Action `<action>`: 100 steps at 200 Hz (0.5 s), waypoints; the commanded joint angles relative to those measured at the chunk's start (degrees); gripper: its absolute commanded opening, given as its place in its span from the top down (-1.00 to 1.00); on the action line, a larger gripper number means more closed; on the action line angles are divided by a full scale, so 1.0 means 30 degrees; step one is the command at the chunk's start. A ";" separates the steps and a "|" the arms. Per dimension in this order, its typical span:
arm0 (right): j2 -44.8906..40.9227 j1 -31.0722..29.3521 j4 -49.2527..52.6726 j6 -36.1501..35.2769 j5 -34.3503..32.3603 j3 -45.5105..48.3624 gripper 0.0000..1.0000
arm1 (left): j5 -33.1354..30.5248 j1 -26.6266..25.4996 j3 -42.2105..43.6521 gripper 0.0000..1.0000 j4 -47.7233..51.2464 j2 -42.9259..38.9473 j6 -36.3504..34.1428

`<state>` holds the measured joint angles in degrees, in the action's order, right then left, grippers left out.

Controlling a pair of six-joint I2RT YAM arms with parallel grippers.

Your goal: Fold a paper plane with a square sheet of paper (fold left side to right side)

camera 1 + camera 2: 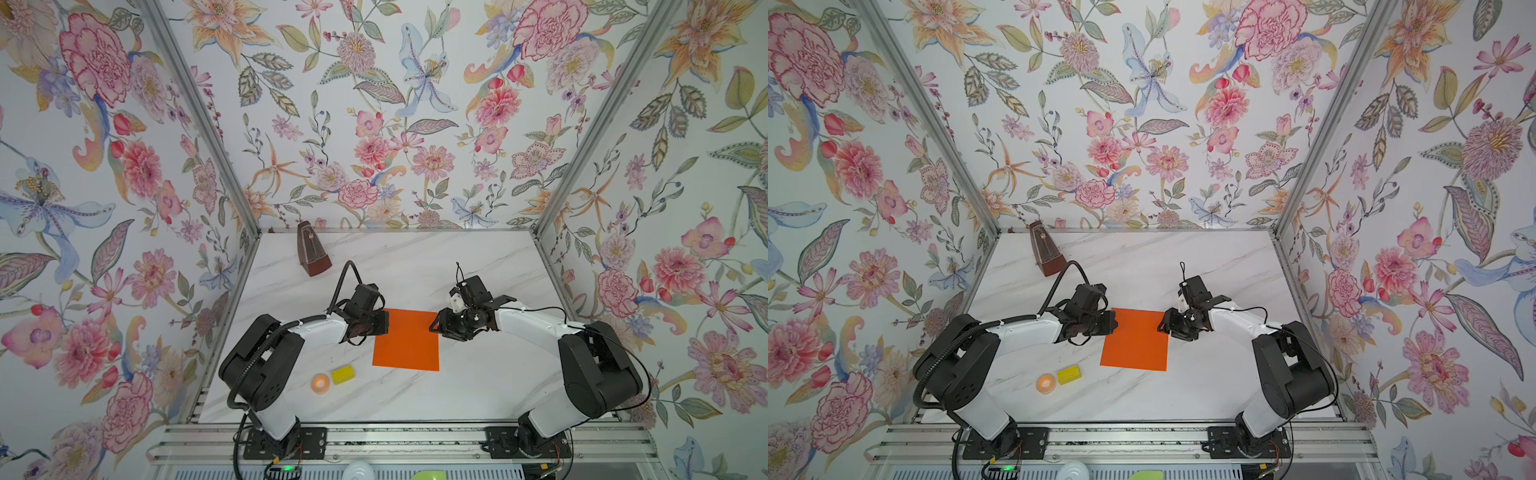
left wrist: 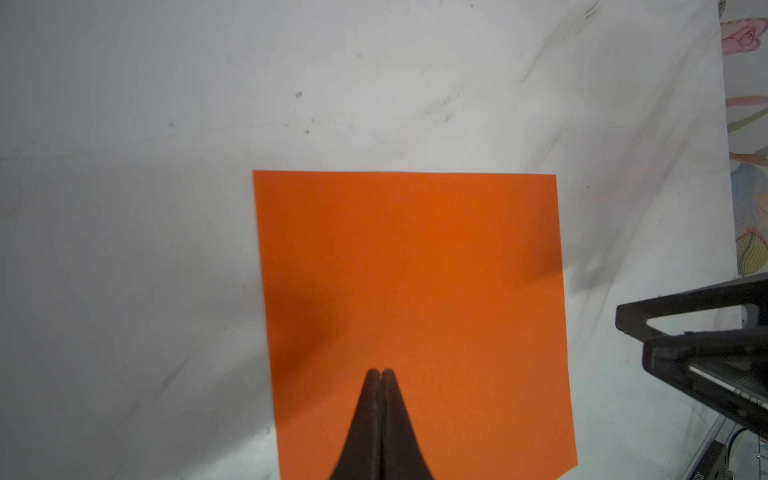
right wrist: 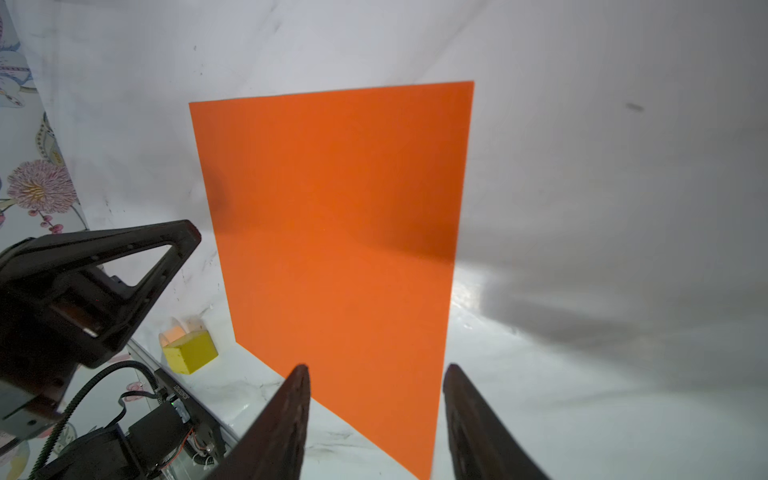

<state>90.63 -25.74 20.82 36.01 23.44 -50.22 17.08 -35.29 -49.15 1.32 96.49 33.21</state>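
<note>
A square sheet of paper (image 1: pixel 406 340), bright orange and uncreased, lies flat near the middle of a white marble-patterned table (image 1: pixel 478 266), with a robot arm reaching toward it from each side. The left hand (image 2: pixel 380 371) is closed, its two dark fingers pressed together with no gap, their tips poised over the sheet a little way in from its left edge; whether they touch the paper cannot be told. In both top views this hand covers the sheet's far left corner. The right hand (image 3: pixel 376 368) is open, its fingers spread apart at the sheet's right edge near the far corner; in the right wrist view the near right corner of the paper shows in the gap between them, and nothing is held. The sheet's other edges lie flush on the table, none lifted. Near the front left of the table, apart from the paper, a small yellow block (image 1: pixel 343 374) sits just beside an orange tape ring (image 1: pixel 320 382). A brown, pyramid-shaped metronome (image 1: pixel 311 253) stands toward the back left corner, well apart from both arms. Flower-patterned walls (image 1: pixel 374 124) enclose the table on three sides.
</note>
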 commanded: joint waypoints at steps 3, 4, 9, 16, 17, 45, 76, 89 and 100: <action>-0.0189 0.0109 -0.0290 0.1028 -0.1257 0.0739 -0.11 | -0.0596 -0.0118 -0.0550 1.00 0.0943 0.0385 -0.0431; -0.0185 0.0111 -0.0304 0.1045 -0.1254 0.0756 -0.12 | -0.0611 -0.0125 -0.0566 1.00 0.0969 0.0401 -0.0448; -0.0152 0.0112 -0.0486 0.1128 -0.1209 0.0822 -0.12 | -0.0625 -0.0132 -0.0606 1.00 0.1062 0.0443 -0.0514; -0.0040 0.0112 -0.0761 0.1272 -0.1095 0.0962 -0.14 | -0.0598 -0.0140 -0.0682 1.00 0.1220 0.0550 -0.0651; -0.0023 0.0112 -0.0818 0.1270 -0.1071 0.0984 -0.15 | -0.0597 -0.0136 -0.0690 1.00 0.1239 0.0571 -0.0675; 0.0359 0.0061 -0.1519 0.1668 -0.0986 0.1124 -0.24 | -0.0234 -0.0136 -0.0960 1.00 0.1735 0.1101 -0.1186; 0.0762 -0.0180 -0.1364 0.1961 -0.1498 0.0921 -0.46 | -0.0155 -0.0135 -0.1184 1.00 0.2275 0.1619 -0.1359; 0.0944 -0.0337 -0.1199 0.2125 -0.1927 0.0861 -0.57 | -0.0172 -0.0150 -0.1393 1.00 0.2720 0.1947 -0.1374; 0.1162 -0.0481 -0.1157 0.2250 -0.2125 0.0804 -0.60 | -0.0186 -0.0134 -0.1430 1.00 0.2961 0.2113 -0.1346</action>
<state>91.77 -26.13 16.43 41.54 20.18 -47.59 16.32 -35.27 -51.94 6.11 100.82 30.41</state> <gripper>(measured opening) 0.782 0.044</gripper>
